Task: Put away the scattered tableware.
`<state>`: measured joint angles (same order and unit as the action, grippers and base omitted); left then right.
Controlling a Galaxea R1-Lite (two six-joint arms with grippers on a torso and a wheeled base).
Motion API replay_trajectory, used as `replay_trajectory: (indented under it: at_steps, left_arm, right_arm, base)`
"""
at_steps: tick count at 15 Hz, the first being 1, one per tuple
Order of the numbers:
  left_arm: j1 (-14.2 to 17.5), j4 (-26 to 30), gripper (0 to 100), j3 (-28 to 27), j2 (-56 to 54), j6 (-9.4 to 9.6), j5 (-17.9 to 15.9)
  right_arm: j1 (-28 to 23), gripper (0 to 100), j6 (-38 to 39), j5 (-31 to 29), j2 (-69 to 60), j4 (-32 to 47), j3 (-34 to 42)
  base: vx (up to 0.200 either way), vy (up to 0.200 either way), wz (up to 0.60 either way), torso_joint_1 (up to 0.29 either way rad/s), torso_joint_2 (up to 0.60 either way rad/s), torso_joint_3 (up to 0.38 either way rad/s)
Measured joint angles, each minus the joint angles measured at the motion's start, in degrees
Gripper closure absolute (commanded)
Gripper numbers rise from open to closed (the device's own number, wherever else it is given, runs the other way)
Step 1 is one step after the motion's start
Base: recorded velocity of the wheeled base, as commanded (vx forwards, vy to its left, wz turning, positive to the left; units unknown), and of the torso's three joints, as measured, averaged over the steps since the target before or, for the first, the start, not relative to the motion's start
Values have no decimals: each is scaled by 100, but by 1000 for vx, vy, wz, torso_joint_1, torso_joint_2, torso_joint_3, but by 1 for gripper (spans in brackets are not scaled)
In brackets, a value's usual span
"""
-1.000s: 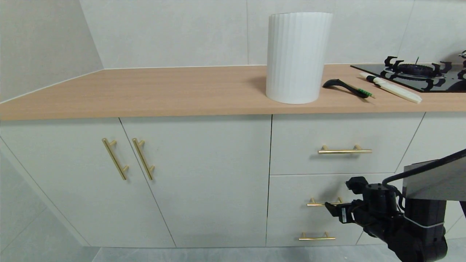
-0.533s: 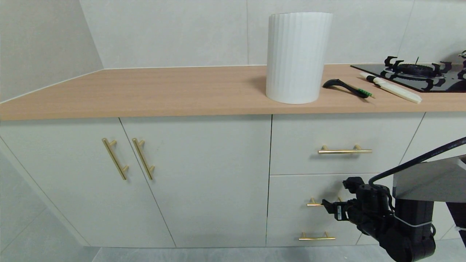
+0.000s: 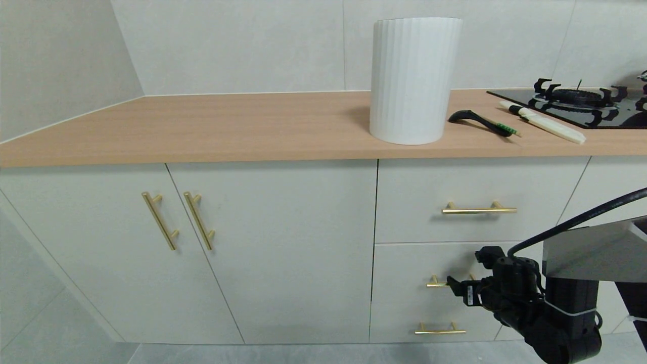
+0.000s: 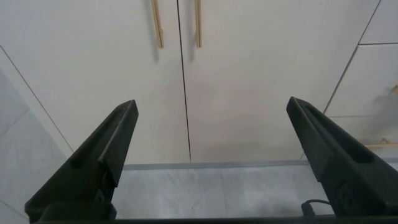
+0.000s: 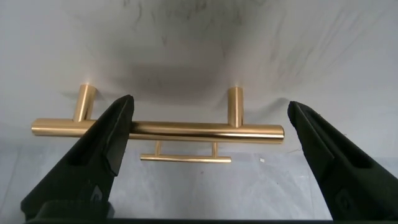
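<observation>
One pale cabinet front [image 3: 293, 242] runs beneath a light-brown wooden tabletop [image 3: 227, 126]. It has two doors on the left, each with one upright gold bar handle [image 3: 159, 220] [image 3: 199, 220], so the two bars stand side by side. To the right of the doors are three horizontal gold bar handles, stacked one above another: the top one [image 3: 479, 209], the middle one [image 3: 437, 283] and the lowest one [image 3: 440, 330].

One tall white ribbed cylindrical container [image 3: 413, 81] stands upright on the tabletop near its front edge. One black glass gas hob [image 3: 576, 103] with a black burner grate is set into the tabletop at the far right.

There are two end effectors. The right end effector [image 3: 457, 289] sits low in front of the drawers at the middle handle. Seen from its wrist, its two black fingers [image 5: 106, 149] are spread wide, the left one in front of the gold bar [image 5: 186, 130] and the right one past its end, and it grips nothing. The left end effector [image 4: 211, 104] is also spread wide and holds nothing. It faces the seam between the two doors, low down near the floor.

Two pieces of tableware lie on the tabletop between the container and the hob. One is a long white utensil [image 3: 548, 128] with a dark band, its far end at the hob's edge. Just beside it lies a black curved spoon [image 3: 480, 121] with a green tip.

Pale grey tiled walls [image 3: 242, 45] meet in a corner behind the tabletop, and the floor [image 3: 303, 354] is grey tile.
</observation>
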<state>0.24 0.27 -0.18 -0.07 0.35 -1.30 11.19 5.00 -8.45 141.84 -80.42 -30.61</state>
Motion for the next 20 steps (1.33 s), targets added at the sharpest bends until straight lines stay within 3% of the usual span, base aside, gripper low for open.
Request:
replay_trajectory:
  at_steps: [10, 15, 18, 20]
  left_arm:
    - [0, -2, 0, 0, 0, -2, -2]
    - [-2, 0, 0, 0, 0, -2, -2]
    - [0, -2, 0, 0, 0, 0, -2]
    - [0, -2, 0, 0, 0, 0, -2]
  right_arm:
    - [29, 0, -35, 297, -471, 611, 656]
    - [272, 0, -60, 589, -2345, 2675, 980]
    - [514, 0, -21, 591, -3947, 4131, 680]
    - [623, 0, 12, 561, -4663, 4547, 438]
  base:
    - [0, 0, 0, 0, 0, 0]
    - [0, 0, 0, 0, 0, 0]
    - [0, 0, 0, 0, 0, 0]
    - [0, 0, 0, 0, 0, 0]
